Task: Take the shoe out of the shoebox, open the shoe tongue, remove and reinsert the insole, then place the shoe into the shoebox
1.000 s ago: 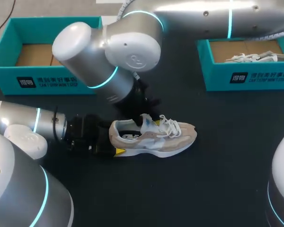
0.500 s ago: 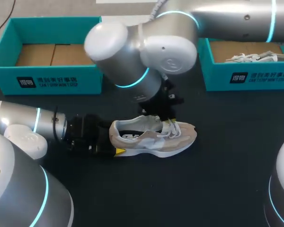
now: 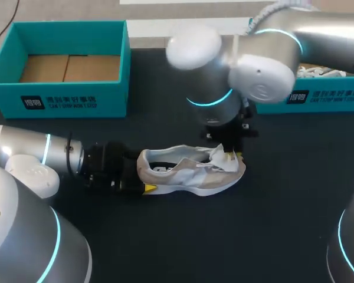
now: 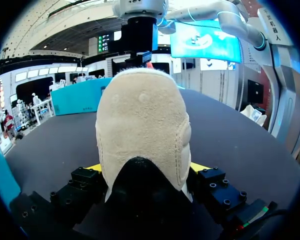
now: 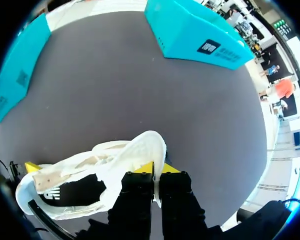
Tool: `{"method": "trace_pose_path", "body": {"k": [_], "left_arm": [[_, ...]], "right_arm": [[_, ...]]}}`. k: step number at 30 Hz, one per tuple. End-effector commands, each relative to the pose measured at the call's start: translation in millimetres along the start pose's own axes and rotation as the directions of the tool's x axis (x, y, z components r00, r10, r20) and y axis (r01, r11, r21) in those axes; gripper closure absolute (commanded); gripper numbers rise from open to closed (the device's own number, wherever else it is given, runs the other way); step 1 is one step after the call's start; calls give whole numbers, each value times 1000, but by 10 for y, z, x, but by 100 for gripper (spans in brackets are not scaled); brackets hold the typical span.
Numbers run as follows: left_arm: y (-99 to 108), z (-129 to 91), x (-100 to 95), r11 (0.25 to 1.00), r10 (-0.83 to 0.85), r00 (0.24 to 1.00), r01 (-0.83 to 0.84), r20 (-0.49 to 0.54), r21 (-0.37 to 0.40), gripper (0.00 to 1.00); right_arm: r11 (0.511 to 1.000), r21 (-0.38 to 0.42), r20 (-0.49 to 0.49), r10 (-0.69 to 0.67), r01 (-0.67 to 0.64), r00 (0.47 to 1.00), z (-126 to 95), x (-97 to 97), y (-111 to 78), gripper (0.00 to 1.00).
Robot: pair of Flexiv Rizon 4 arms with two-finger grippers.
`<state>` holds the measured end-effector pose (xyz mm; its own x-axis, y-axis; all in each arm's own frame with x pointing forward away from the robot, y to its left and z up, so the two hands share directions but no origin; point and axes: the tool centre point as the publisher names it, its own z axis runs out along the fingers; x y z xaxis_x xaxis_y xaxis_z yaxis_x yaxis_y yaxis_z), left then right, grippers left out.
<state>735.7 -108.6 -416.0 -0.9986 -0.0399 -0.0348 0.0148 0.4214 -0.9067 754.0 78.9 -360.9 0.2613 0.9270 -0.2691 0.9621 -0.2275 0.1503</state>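
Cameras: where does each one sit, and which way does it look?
Head view: above and behind, looking down at the table; both arms show.
Left wrist view: on the left arm, facing the shoe heel-first; left gripper grips it.
Right wrist view: on the right arm, looking down; right gripper pinches the tongue.
All share the shoe.

I see the tan suede shoe [image 3: 189,174] standing on its white sole on the dark table, toe toward my right. Its heel is gripped from both sides by my left gripper [image 4: 146,170]. The white tongue [image 5: 140,147] is folded forward over the laces, pinched in my right gripper [image 5: 157,169], exposing the dark insole [image 3: 162,170]. An open teal shoebox [image 3: 71,100] sits at far left and another [image 3: 324,97] at far right.
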Motion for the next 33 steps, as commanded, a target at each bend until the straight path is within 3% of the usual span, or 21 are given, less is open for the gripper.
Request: {"method": "trace_pose_path", "body": {"k": [1, 2, 3, 6, 7, 18, 33], "left_arm": [[21, 1, -3, 1000, 1, 1000, -1, 0, -2, 100], [21, 1, -3, 1000, 1, 1000, -1, 0, -2, 100], [21, 1, -3, 1000, 1, 1000, -1, 0, -2, 100], [21, 1, -3, 1000, 1, 1000, -1, 0, -2, 100], [21, 1, -3, 1000, 1, 1000, -1, 0, -2, 100], [21, 1, -3, 1000, 1, 1000, -1, 0, -2, 100], [21, 1, -3, 1000, 1, 1000, -1, 0, -2, 100]], "right_arm": [[966, 9, -30, 259, -259, 965, 291, 15, -16, 100], [964, 12, -23, 267, -267, 963, 309, 18, -18, 99], [963, 16, -24, 268, -268, 963, 320, 21, -19, 91], [961, 28, -14, 277, -276, 961, 335, 30, -21, 15], [960, 29, -12, 278, -278, 960, 335, 30, -21, 0], [957, 30, -7, 289, -289, 957, 225, -9, -30, 0], [950, -57, -25, 305, -306, 952, -260, -62, 29, 0]]}}
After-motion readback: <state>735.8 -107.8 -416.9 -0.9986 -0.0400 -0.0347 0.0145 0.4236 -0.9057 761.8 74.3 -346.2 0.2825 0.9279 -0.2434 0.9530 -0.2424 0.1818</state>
